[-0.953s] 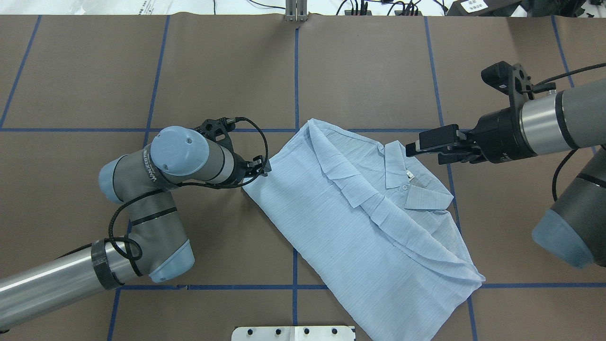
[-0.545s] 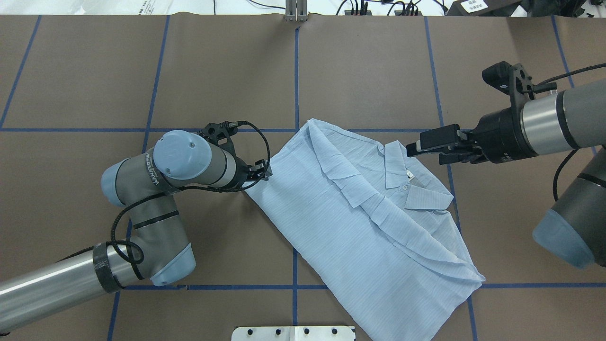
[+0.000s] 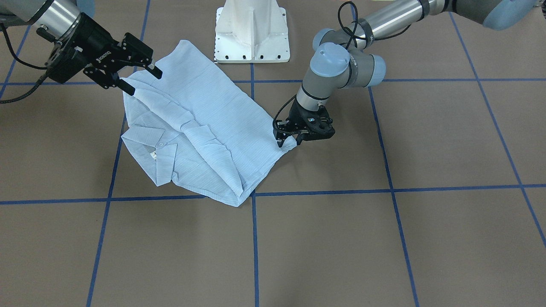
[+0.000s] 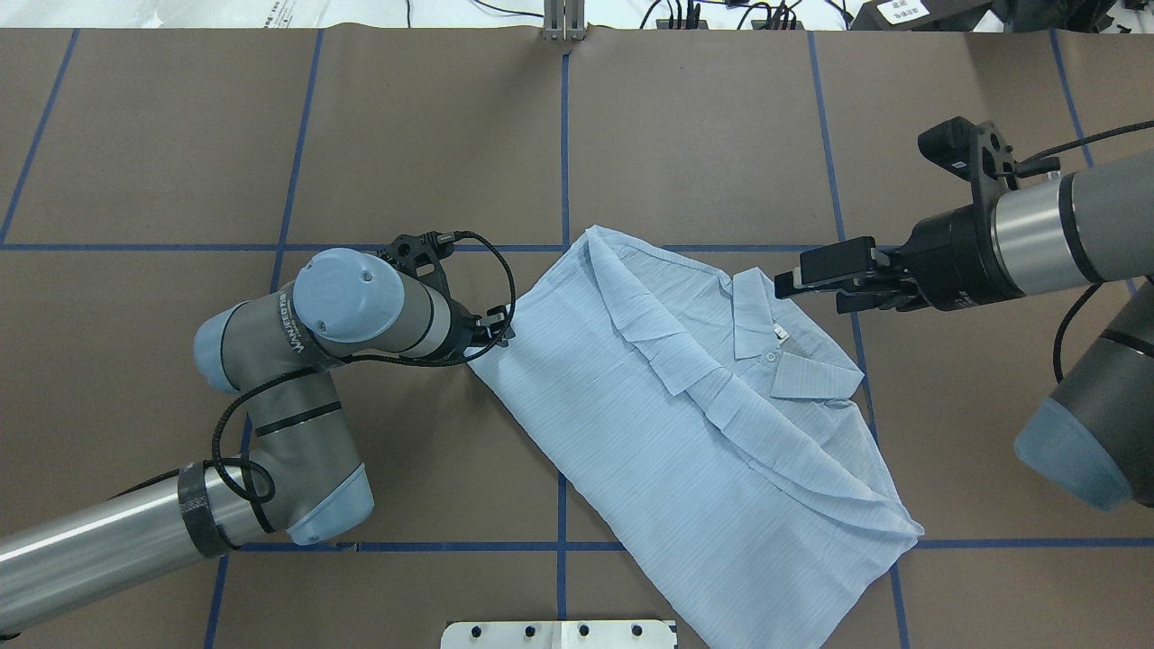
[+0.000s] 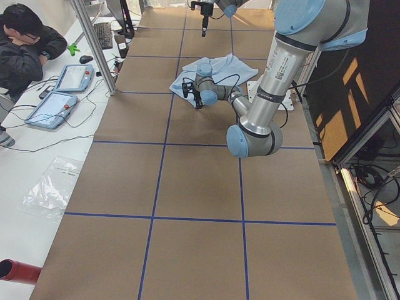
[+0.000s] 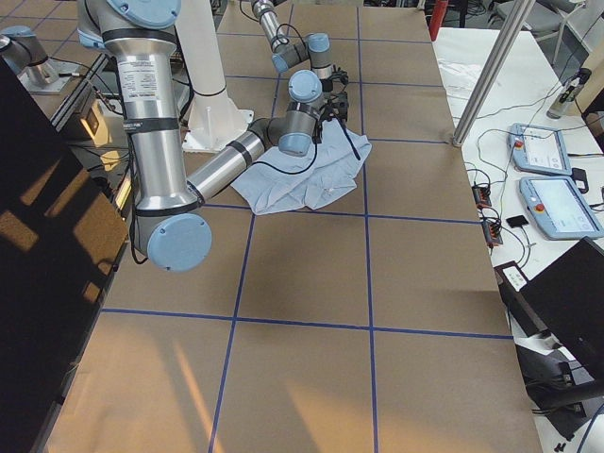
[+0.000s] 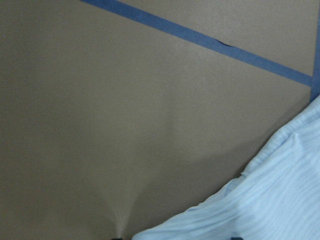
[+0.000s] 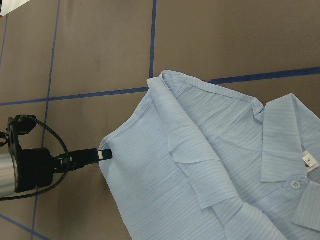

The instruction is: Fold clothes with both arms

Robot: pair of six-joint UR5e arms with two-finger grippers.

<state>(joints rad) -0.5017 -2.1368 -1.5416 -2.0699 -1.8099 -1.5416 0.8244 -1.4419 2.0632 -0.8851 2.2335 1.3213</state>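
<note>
Left pincer (image 3: 289, 140) released, straddling shirt (image 3: 200, 119) corner; right pincer (image 3: 143, 81) released, near collar (image 3: 145, 135).

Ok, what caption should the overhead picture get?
Left jaws at a corner of the blue shirt, right jaws open beside its collar.

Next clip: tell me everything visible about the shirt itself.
The shirt is thin, light-blue, finely striped cloth. It lies flat and diagonal on the brown table, partly folded: its sides are turned in over the front, leaving creased ridges. Its collar lies spread, with a white neck tag and a small white button beside it. The left gripper, open, straddles one hem corner. The right gripper, open, hovers at the collar end; whether it touches the cloth is unclear.
</note>
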